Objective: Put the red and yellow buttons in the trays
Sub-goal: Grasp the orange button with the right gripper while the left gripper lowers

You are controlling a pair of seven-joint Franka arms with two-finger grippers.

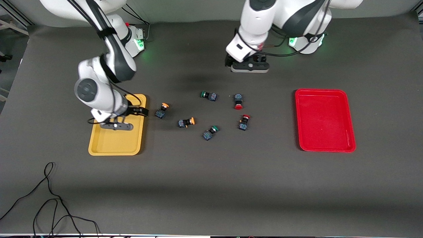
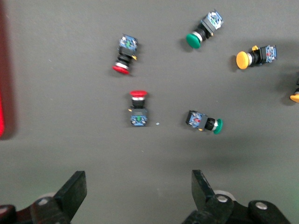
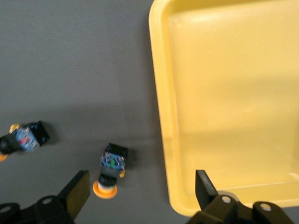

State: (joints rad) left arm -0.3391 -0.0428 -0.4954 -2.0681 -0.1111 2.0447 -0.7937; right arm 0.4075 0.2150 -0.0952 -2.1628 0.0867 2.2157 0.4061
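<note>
Dark grey cloth-covered desk point(image 1: 211, 185) is carrying everything. Shallow red plastic tray point(image 1: 325, 120) is lying toward the left arm's end, shallow yellow plastic tray point(image 1: 116, 140) toward the right arm's end; neither is showing a button inside. Left end effector point(image 2: 135, 193) is hanging over bare desk, fingers spread wide, gripping nothing. Right end effector point(image 3: 140, 189) is hovering over the yellow tray's rim, fingers wide apart, gripping nothing. Two red-capped buttons point(image 1: 238, 101) point(image 1: 244, 122) and two orange-yellow-capped buttons point(image 1: 162, 110) point(image 1: 186, 122) are lying loose between the trays, two green-capped switches point(image 1: 209, 95) point(image 1: 211, 132) among them.
</note>
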